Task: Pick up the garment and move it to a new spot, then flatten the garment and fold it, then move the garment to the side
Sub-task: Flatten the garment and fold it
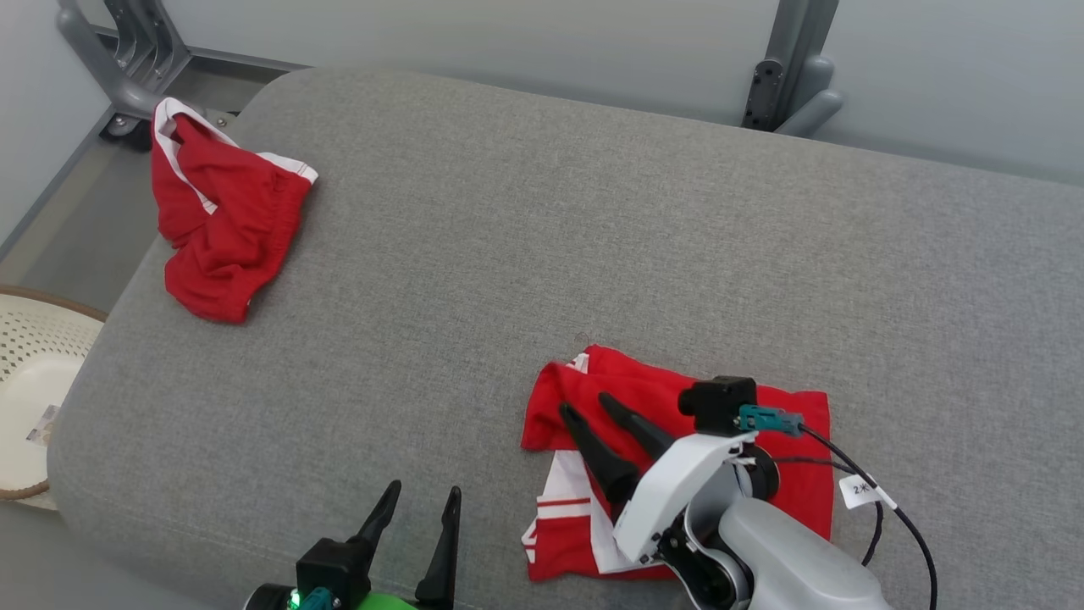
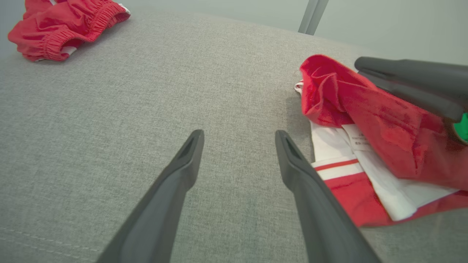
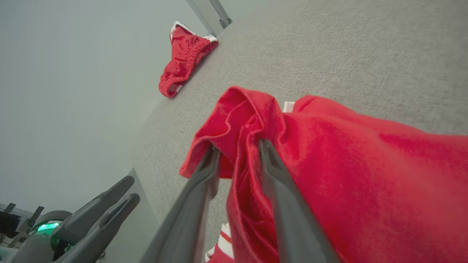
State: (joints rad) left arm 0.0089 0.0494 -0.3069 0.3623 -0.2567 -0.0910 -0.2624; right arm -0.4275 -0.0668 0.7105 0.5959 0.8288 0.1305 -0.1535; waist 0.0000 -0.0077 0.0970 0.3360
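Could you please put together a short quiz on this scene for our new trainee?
1. True or false: the left claw grips cloth.
2. Where does the crumpled red garment lie? A) in the left claw B) at the far left corner of the grey cushion C) on the floor
3. How many red garments lie on the grey cushion?
Key: 1 false, it stands open and empty; 2 B; 3 two, the second being the folded garment at the right claw.

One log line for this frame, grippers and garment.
garment: folded over, on grey cushion | right gripper: parted, cloth fold between fingers | left gripper: open, empty | second red garment: crumpled, far left
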